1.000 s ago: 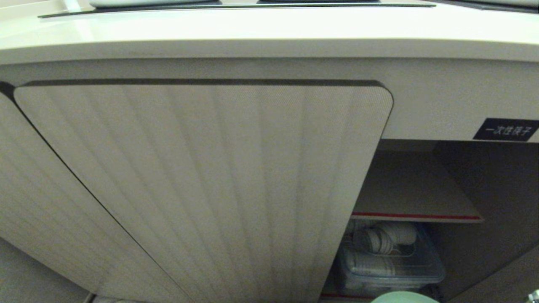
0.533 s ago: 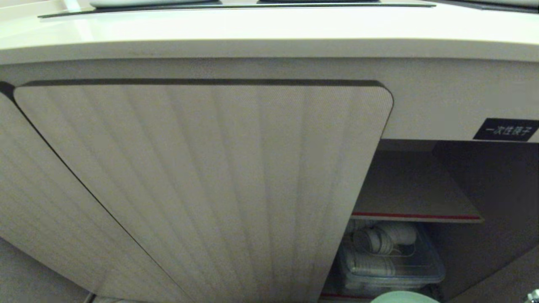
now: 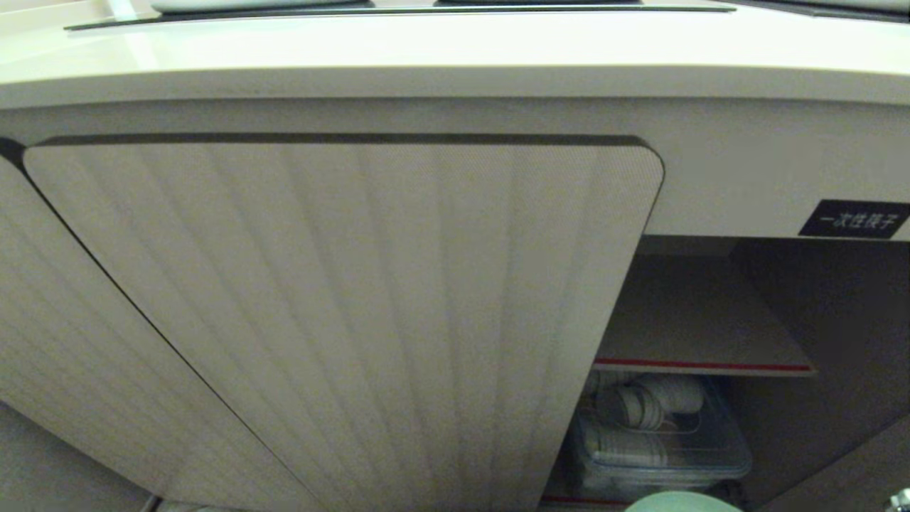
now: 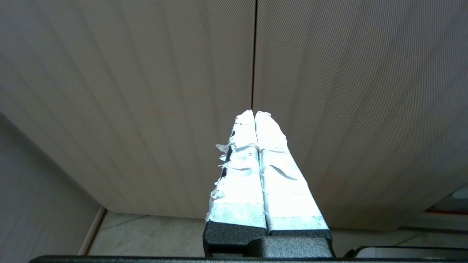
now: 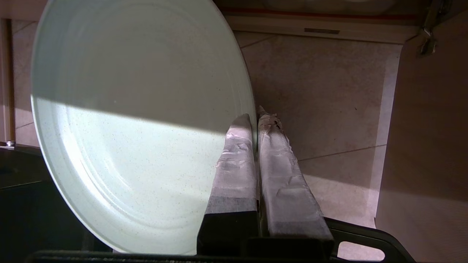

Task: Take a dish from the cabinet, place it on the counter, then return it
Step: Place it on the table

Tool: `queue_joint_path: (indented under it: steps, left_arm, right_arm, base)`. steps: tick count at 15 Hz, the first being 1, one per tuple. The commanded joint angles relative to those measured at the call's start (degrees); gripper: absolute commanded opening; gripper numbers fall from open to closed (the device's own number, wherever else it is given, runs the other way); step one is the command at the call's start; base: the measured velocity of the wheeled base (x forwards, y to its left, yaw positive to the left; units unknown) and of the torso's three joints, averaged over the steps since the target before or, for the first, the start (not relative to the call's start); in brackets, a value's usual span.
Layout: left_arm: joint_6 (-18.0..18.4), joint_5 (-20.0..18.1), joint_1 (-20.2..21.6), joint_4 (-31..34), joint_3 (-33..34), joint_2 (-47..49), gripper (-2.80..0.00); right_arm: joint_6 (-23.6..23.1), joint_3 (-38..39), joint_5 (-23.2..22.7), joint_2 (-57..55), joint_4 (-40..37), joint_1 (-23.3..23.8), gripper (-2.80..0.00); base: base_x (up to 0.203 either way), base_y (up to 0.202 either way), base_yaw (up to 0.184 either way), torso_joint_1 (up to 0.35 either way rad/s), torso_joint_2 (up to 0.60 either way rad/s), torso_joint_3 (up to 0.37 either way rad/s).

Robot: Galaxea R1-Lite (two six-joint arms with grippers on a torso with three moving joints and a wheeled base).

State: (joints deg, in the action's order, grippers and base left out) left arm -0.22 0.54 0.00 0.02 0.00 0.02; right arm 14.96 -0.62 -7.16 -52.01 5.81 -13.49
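Below the counter's front edge: the beige cabinet (image 3: 341, 320) with vertically ribbed, round-cornered doors is seen; its right compartment stands open.
Counter: the smooth cream-beige countertop (image 3: 455, 50) runs across the top of the head view, a black inset panel at its far edge.
Dish: the round, shallow, pale mint-green plate (image 5: 131, 124) is held on edge outside the cabinet, over the tiled floor (image 5: 321, 95); only a sliver of its rim is seen at the bottom of the head view.
Right gripper (image 5: 255, 115): the tape-wrapped fingers are pinched tight on the plate's rim, one finger on each face.
Left gripper (image 4: 254, 113): taped fingers pressed together, nothing held, facing the seam between two ribbed doors.
Cabinet interior: a red-edged shelf (image 3: 700, 366) is seen, with a clear plastic box (image 3: 657, 448) of white ware beneath.
Label: a small black label (image 3: 853, 219) with white characters is fixed above the opening.
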Motion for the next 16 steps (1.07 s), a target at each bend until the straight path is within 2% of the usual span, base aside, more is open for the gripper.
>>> queue_joint_path:
  steps: [1, 5, 13, 16]
  left_arm:
    - [-0.04, 0.07, 0.00, -0.02, 0.00, -0.02, -2.80]
    - [-0.04, 0.06, 0.00, -0.02, 0.00, -0.02, -2.80]
    - [-0.04, 0.07, 0.00, -0.02, 0.00, -0.02, -2.80]
    - [-0.04, 0.07, 0.00, -0.02, 0.00, -0.02, -2.80]
  right_arm:
    - [0.07, 0.01, -0.05, 0.24, 0.07, -0.07, -2.80]
    - [0.16, 0.01, -0.13, 0.33, 0.07, -0.13, -2.80]
    - [-0.10, -0.17, -0.31, 0.69, 0.25, -0.39, -2.80]
    - [-0.54, -0.35, -2.51, 0.85, 0.25, -0.39, -2.80]
  base:
    - [0.000, 0.000, 0.000, 0.017, -0.07, -0.025]
    - [0.000, 0.000, 0.000, 0.062, -0.24, -0.249]
    - [0.000, 0.000, 0.000, 0.184, -0.51, -0.294]
    - [0.000, 0.000, 0.000, 0.196, -0.47, -0.284]
